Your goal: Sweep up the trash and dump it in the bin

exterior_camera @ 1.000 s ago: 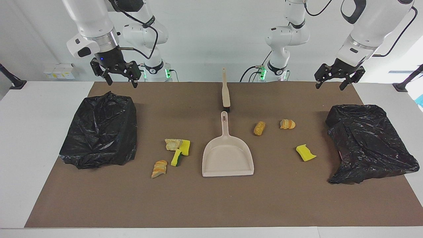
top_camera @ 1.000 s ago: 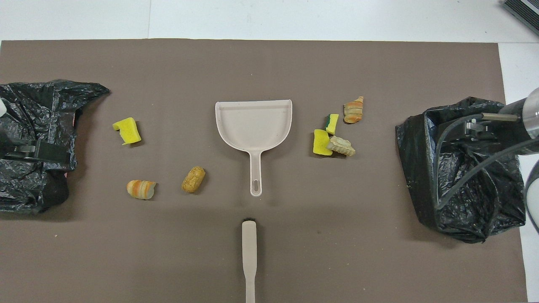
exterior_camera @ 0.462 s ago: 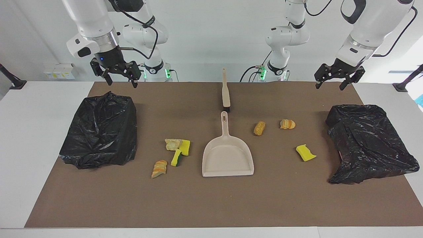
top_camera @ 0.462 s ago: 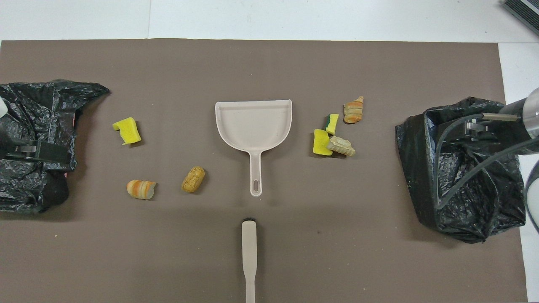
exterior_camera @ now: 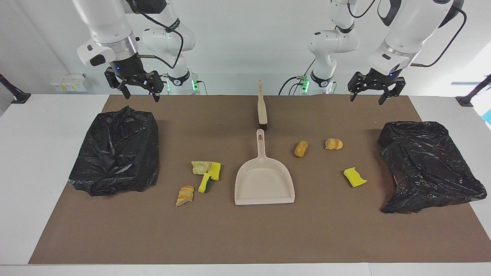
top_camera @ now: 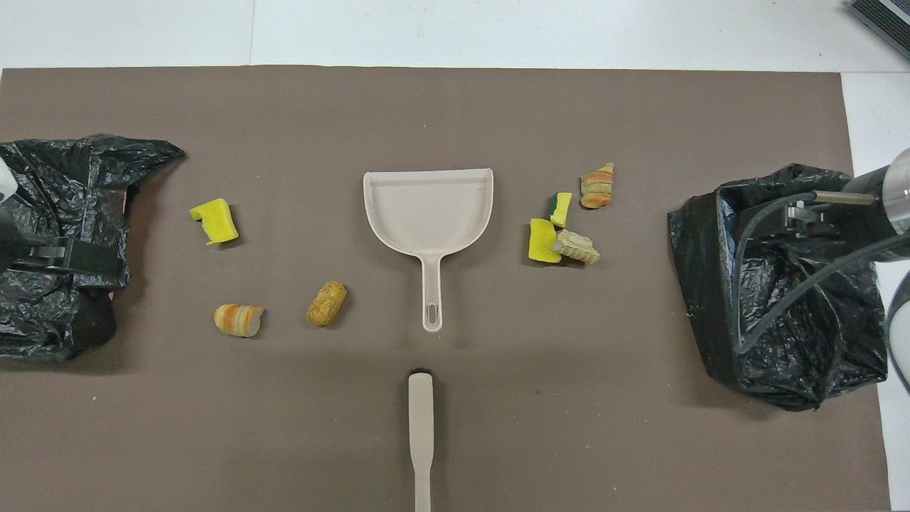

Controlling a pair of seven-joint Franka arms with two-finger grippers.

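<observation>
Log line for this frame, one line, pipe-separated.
left tool open, raised, empty | right tool open, raised, empty | brush, dustpan untouched | trash on mat, unswept

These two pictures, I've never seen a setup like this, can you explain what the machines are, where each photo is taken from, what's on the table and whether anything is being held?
Two robot arms stand at a table. One picture faces them from across it; the other looks down from above their end. The left gripper and the right gripper hang open in the air over either side of the brown mat, holding nothing. On the mat lie a dustpan, a brush nearer the robots, scattered sponge pieces and bread chunks as trash, and a black bag at each end.
</observation>
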